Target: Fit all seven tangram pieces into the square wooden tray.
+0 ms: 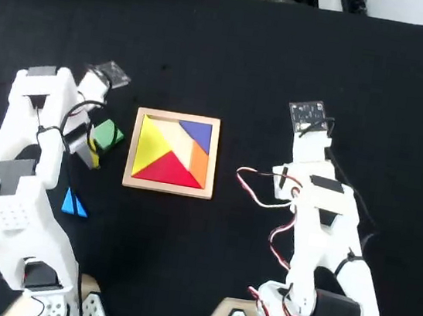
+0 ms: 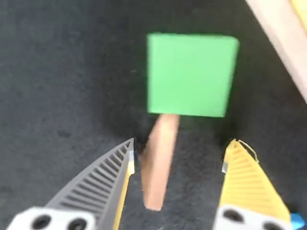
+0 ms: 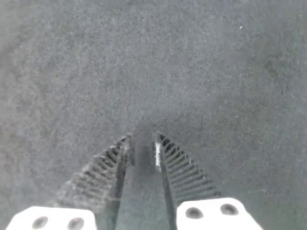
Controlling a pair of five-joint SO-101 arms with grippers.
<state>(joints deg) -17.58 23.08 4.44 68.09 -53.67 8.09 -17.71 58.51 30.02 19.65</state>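
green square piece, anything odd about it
The green square wooden piece lies outside the square wooden tray, ahead of the open left gripper. A tan wooden strip juts from under it, so it may not lie flat.

Black table [image 1: 285, 74] holds tray [image 1: 167, 189], green piece [image 1: 106, 135], blue piece [image 1: 73, 204].

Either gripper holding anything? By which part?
Nothing is held: left gripper is open, a tan edge-on piece loose between its fingers beside the green square; right gripper is shut, with nothing in it.
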